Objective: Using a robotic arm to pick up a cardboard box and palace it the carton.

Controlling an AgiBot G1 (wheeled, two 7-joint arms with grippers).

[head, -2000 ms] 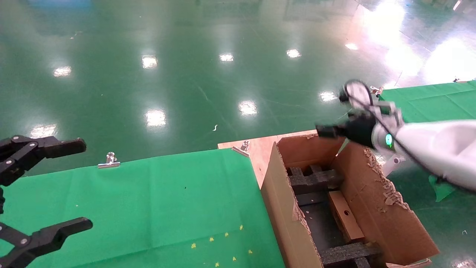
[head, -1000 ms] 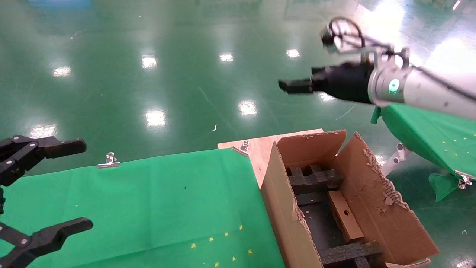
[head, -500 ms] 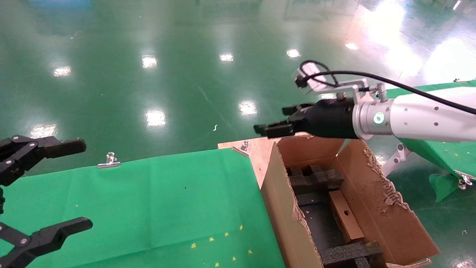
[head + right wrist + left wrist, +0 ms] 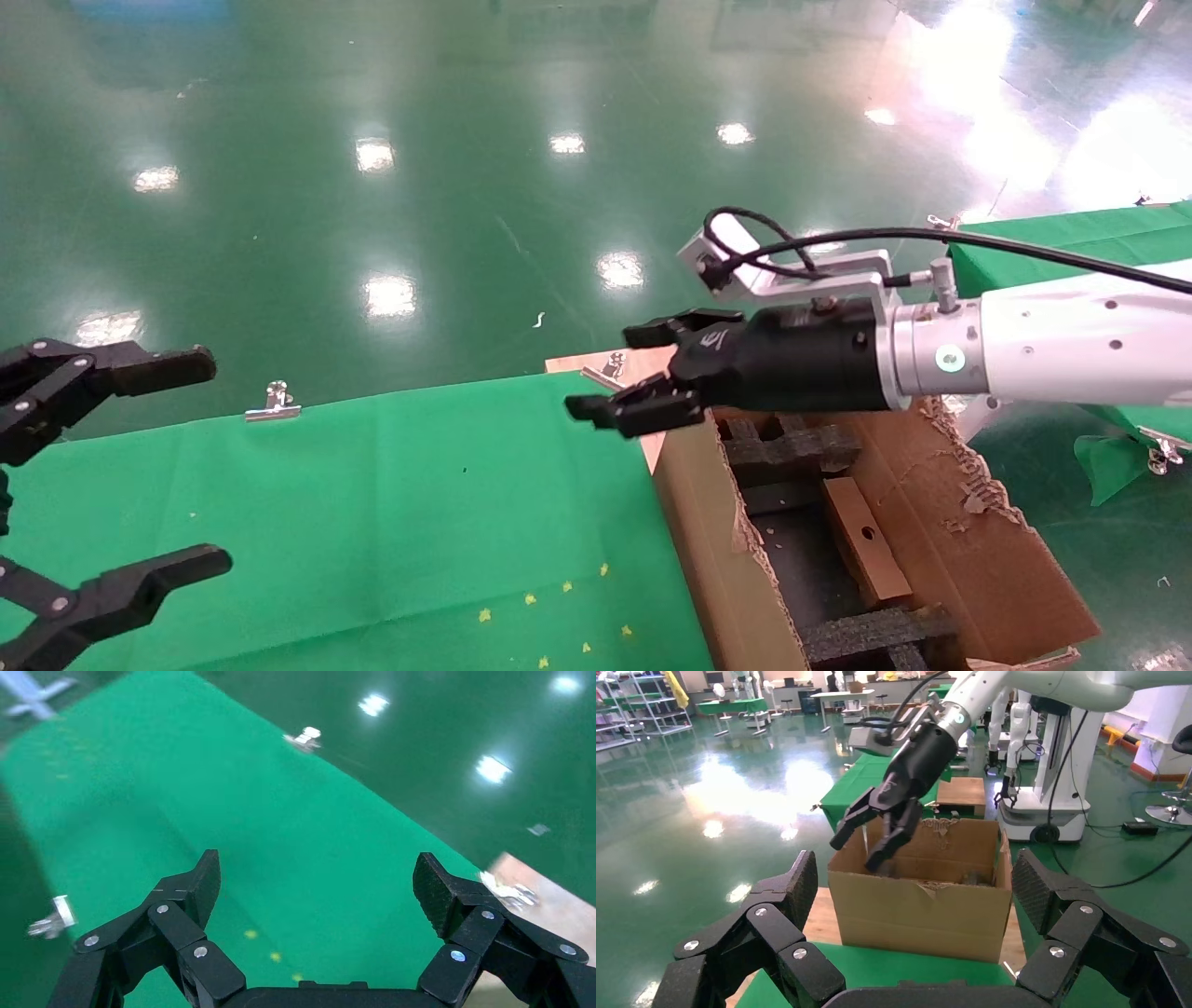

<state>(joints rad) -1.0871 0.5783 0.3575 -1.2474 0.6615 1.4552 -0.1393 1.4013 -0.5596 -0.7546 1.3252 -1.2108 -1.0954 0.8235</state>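
Note:
The cardboard box (image 4: 866,540), small and flat with a round hole, lies inside the carton (image 4: 978,559) between black foam inserts. The robotic arm (image 4: 1071,354) is my white right arm, reaching left across the carton's far end. Its right gripper (image 4: 610,371) is open and empty, above the carton's left wall and the green table's edge. The left wrist view shows that right gripper (image 4: 857,850) over the carton (image 4: 919,910). In the right wrist view, the right gripper (image 4: 316,874) has only green cloth between its fingers. My left gripper (image 4: 209,458) stays parked, open, at the far left.
A green-clothed table (image 4: 372,485) lies left of the carton, with metal clips (image 4: 273,403) on its far edge. A wooden board (image 4: 643,368) lies under the carton. A second green table (image 4: 1071,233) stands at the right. Another robot (image 4: 1046,776) stands behind the carton.
My right arm rose from beside the carton, then swung left and down, ending over the carton's far left corner. The cardboard box has stayed inside the carton. The left arm has not moved.

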